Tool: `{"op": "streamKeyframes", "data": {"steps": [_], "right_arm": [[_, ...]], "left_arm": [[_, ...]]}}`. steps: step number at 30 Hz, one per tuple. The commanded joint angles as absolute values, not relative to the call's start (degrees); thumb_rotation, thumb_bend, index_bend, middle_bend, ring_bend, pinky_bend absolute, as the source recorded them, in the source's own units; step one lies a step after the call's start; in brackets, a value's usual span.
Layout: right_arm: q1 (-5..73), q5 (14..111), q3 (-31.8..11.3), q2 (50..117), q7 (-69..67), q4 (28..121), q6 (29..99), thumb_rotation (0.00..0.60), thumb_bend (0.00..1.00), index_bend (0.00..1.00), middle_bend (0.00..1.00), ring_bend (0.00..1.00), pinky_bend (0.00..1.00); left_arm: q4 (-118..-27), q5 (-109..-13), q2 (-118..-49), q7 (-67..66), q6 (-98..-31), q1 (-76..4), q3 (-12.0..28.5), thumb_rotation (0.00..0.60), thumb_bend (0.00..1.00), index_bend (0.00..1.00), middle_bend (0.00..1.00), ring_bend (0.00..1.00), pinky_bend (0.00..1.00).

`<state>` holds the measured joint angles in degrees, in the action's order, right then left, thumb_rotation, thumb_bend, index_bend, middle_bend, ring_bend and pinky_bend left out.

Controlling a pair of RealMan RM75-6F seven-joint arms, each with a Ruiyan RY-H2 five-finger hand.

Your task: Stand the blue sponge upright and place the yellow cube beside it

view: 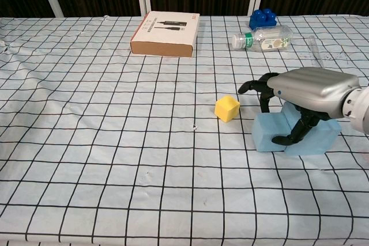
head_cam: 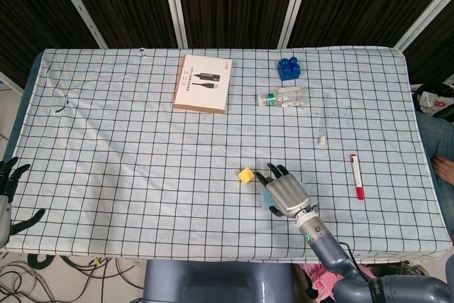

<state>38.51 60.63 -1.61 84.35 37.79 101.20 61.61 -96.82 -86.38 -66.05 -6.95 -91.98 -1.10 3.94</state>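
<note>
- Currently, two blue sponge (view: 297,135) blocks lie side by side on the checked tablecloth (view: 115,142) near the robot's edge of the table, and the standing-up step looks not yet done
- Over them arches the right hand (view: 300,99), fingers (view: 265,87) curled down across the blocks' tops and thumb hooked against a near face, a cupping hold that seems meant to tip one block onto an edge; whether the fingers truly clamp a block or only rest on it cannot be told from either view
- From the head view the right hand (head_cam: 285,193) covers most of the blocks (head_cam: 264,195), only blue corners showing
- Just beside the blocks, apart from them and from the fingertips, sits the yellow cube (view: 226,108), left untouched, likely waiting its turn
- At the far left edge, the left hand (head_cam: 8,175) hangs off the table with fingers spread, holding nothing
- Farther back lie a cardboard box (view: 165,41), a clear bottle (view: 262,38) and a blue toy brick (view: 263,18), well apart from the work
</note>
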Motion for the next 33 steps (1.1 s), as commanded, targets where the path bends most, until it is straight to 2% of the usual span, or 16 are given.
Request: {"op": "streamKeyframes", "data": {"steps": [1,14,33], "right_arm": [[38.5,60.5,-1.6,84.3,37.9,101.2,61.5,0.600,0.30,0.12,0.38,0.04,0.12],[38.4,60.5,-1.5,84.2,38.0,100.9,61.3,0.600,0.30,0.12,0.38,0.04,0.12],[38.3,59.4,-1.0,83.7,39.4,102.1,61.1,0.600,0.30,0.12,0.31,0.01,0.12]], "left_arm": [[-96.8,-86.4,-66.0,-7.0,-92.0,-1.1,3.9,0.600,0.11,0.16,0.06,0.00,0.00],[-96.8,-86.3,-66.1,-7.0,-92.0,-1.1,4.0,0.600,0.11,0.16,0.06,0.00,0.00],[-96.8,-86.2,-66.1,-7.0,-91.7,-1.2,4.0,0.600,0.11,0.16,0.06,0.00,0.00]]}}
